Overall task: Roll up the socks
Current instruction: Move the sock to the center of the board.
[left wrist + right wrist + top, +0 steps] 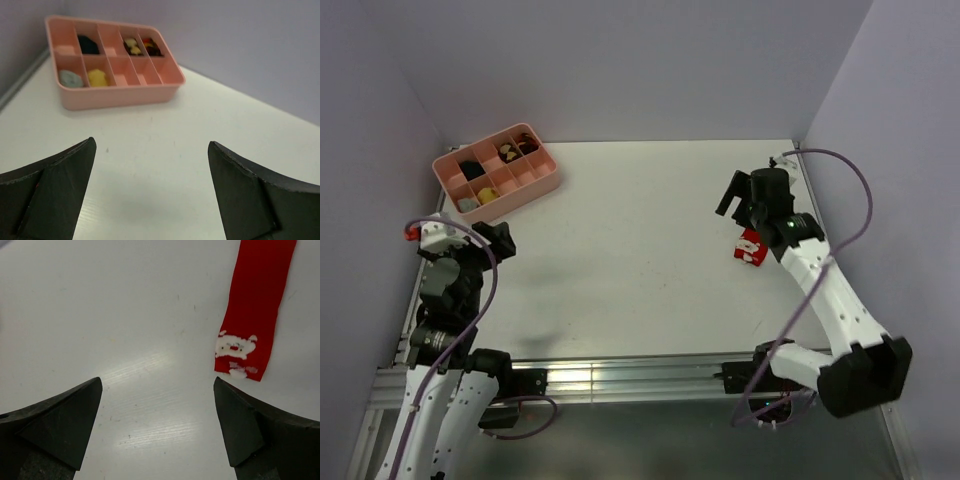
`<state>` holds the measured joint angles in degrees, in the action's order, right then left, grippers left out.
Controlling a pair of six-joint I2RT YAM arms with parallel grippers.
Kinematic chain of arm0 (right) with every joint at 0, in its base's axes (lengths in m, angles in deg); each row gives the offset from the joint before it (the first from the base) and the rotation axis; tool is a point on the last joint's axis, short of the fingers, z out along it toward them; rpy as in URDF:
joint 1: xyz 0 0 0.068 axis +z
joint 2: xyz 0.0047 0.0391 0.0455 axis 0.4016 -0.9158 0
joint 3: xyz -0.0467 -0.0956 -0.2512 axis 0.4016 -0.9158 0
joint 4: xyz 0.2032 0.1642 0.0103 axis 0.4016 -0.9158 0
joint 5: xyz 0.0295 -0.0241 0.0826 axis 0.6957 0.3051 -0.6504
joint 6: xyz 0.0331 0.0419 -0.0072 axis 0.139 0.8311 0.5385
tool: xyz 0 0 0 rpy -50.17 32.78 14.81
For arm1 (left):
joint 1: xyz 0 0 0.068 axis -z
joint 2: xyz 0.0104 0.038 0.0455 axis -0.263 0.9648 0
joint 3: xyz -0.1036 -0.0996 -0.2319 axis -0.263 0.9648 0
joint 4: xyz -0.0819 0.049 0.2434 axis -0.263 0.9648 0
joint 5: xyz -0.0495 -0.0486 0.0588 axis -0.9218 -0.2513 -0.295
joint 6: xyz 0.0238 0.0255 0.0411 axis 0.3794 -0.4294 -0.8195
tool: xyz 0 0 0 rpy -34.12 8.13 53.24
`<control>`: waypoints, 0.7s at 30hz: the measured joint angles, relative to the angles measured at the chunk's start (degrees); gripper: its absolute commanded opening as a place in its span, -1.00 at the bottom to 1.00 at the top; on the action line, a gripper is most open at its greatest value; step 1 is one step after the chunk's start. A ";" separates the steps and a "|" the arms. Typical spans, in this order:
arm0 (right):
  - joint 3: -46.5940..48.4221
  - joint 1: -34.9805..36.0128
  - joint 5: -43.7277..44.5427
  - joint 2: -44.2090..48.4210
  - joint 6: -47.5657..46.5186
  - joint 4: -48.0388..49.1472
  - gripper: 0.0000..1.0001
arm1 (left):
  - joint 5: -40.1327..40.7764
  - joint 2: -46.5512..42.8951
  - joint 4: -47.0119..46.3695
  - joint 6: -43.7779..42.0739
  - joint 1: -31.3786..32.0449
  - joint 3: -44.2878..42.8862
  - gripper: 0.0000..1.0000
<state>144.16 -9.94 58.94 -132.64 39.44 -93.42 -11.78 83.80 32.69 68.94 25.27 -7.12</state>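
The red socks (255, 300) lie flat on the white table as a long strip, with a white figure mark at the near end. In the right wrist view they sit to the upper right of my right gripper (157, 382), which is open, empty and hovering over bare table. In the top view only a short red piece of the socks (750, 247) shows, just under my right arm, on the near side of the right gripper (744, 198). My left gripper (495, 238) is open and empty at the left edge, far from the socks; its wrist view shows the left gripper (151, 145) over bare table.
A pink divided tray (545, 185) stands at the back left and holds black, yellow and grey bundles in some compartments; it also shows in the left wrist view (120, 97). Purple walls close in the table on three sides. A metal rail runs along the near edge.
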 measured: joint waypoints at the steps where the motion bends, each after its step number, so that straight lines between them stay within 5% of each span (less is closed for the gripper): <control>1: 0.00 -1.03 -1.57 -3.69 1.29 0.04 0.99 | -1.42 1.36 -0.28 0.72 0.11 0.59 0.99; 21: -1.18 -18.51 -15.96 -38.45 7.26 11.98 0.73 | -4.76 3.89 -3.02 -0.42 1.07 3.15 0.99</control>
<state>142.98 -28.45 42.98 -171.09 46.69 -81.44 -16.54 87.69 29.68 68.52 26.34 -3.97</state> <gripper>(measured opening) 0.869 0.995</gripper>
